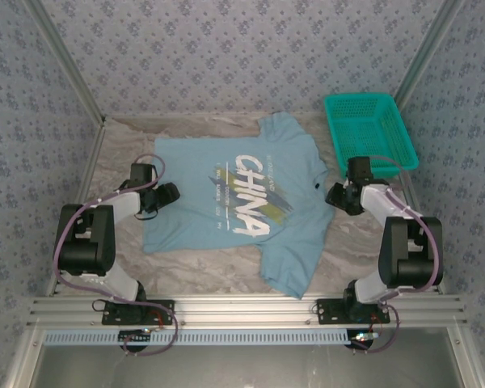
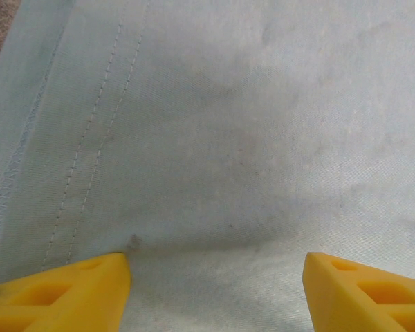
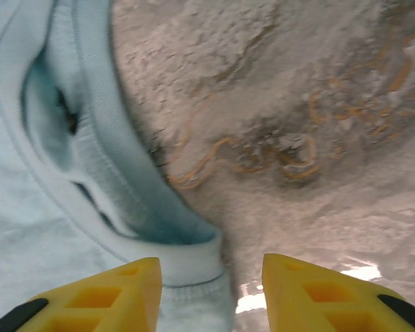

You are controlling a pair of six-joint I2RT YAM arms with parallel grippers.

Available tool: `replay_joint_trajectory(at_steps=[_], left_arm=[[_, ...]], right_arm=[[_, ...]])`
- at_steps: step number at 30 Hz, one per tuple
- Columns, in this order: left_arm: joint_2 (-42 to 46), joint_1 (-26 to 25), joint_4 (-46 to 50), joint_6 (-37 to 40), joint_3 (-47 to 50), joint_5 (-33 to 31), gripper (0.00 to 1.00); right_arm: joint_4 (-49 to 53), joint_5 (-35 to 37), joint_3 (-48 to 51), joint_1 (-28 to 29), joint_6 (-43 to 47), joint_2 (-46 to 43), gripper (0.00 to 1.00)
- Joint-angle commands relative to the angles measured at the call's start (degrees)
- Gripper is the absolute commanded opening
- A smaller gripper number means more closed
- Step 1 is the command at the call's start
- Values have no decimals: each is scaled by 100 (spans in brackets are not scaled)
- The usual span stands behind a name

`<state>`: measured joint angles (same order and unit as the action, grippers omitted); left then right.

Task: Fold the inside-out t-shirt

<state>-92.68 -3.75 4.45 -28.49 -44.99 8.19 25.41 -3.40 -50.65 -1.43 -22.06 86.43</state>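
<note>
1. From where I stand, the soft light-blue cotton t-shirt (image 1: 226,162) lies spread flat on the marble-patterned tabletop (image 1: 202,271). It sits just beside the teal plastic mesh basket (image 1: 357,96), to the left of it, with its large white "CHINA" lettering (image 1: 246,194) facing up.
2. The ribbed collar (image 3: 104,159) is the end of the shirt closest to the basket, and the double-stitched hem (image 2: 69,159) is the end farthest from it. One sleeve lies near the basket; the other points away from it.
3. The left end effector (image 2: 215,273) has its yellow fingers spread apart with nothing gripped. It is low over the cloth just inside the hem, well apart from the basket.
4. The right end effector (image 3: 211,266) is also spread and empty, near the basket. It straddles the collar edge, with one finger over the rib and the other over bare tabletop. I cannot tell whether either finger presses down.
5. The shirt looks light and limp, so I expect it to sag, wrinkle and drag if only one corner is lifted.
6. The collar rib and the stitched hem band look like the best holds, being thicker and firmer than the plain cloth. The pinch should catch both layers, since taking one would likely peel them apart.
</note>
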Motion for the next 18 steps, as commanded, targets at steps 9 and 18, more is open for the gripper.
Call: replay_joint_trajectory(at_steps=[9, 18], left_arm=[[438, 17, 460, -72, -133, -2, 68], [684, -233, 645, -169, -120, 393, 68]], right_arm=[[368, -469, 82, 936, 76, -347, 49], [80, -625, -334, 1195, -176, 739, 48]])
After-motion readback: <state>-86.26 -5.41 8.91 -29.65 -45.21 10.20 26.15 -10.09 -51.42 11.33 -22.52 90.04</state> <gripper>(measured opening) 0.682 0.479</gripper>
